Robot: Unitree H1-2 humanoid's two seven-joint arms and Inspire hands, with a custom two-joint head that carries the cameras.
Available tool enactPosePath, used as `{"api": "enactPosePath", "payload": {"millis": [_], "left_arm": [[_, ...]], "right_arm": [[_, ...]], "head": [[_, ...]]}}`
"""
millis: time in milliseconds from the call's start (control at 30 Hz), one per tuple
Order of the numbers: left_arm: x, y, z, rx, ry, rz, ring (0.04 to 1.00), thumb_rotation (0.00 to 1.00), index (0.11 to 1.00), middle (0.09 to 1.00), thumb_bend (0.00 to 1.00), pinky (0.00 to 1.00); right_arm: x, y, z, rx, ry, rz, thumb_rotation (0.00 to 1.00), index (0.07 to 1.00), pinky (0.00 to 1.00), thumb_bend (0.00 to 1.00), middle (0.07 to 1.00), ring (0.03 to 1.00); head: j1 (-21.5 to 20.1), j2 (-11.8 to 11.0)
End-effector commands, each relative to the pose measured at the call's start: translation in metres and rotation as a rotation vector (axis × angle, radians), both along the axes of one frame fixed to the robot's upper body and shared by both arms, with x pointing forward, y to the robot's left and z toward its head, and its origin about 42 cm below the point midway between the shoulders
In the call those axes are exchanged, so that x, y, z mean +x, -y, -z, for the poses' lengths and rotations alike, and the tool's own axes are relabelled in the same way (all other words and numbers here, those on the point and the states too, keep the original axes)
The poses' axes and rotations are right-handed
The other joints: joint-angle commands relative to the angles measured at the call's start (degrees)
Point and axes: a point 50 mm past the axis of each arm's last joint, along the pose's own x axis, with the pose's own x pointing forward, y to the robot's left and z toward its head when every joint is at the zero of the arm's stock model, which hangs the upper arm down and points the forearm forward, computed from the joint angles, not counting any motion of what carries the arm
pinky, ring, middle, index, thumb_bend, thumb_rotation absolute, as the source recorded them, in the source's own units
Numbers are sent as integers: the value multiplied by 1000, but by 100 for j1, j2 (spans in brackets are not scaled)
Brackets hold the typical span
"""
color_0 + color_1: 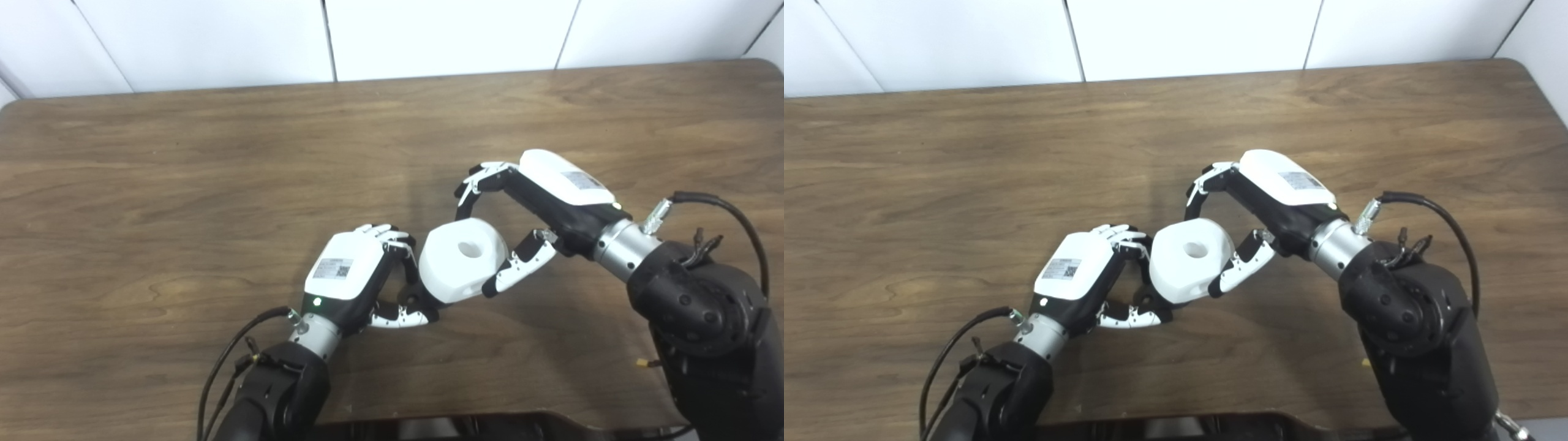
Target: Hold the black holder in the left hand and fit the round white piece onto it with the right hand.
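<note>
- Across nearly the whole frame runs the brown wood-grain surface, with a white paneled wall along the top edge.
- Coming in from the lower right is the right arm, bulky and black, with a black cable looping over its top near the right edge.
- From the bottom left rises the left arm, also black, with thin cables hanging off its left side.
- Just right of centre, the right hand is clamped on the round white piece: fingers curl over its upper edge and the thumb presses its lower right side.
- That round white piece is chunky with faceted edges and a round hole in the face turned toward the camera. It sits dead centre, a bit below the middle, between the two hands.
- Just left of centre, the left hand is closed around the black holder, fingers curled in at the top and thumb stretched underneath.
- The black holder is mostly hidden, only a dark bit peeks out where the left hand meets the white piece. The piece's left side is right up against it, but can't tell how far it's seated.
</note>
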Motion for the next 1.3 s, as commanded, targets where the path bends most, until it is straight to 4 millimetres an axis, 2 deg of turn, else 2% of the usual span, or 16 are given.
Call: {"api": "enactPosePath", "payload": {"millis": [0,700,1267], "left_arm": [[-6,-2,22,82,-128,-5,859,54,488,788,522,877],[-6,2,22,68,-125,-7,856,52,487,783,522,877],[-8,1,19,66,-131,-12,859,53,487,788,522,877]], "right_arm": [[0,-3,-9,9,71,-12,130,483,778,522,756,884],[-3,-15,0,25,69,-21,129,483,740,522,759,887],[-3,-22,10,-5,81,-30,129,482,712,522,757,878]], "head": [[-2,6],[74,3],[-69,24]]}}
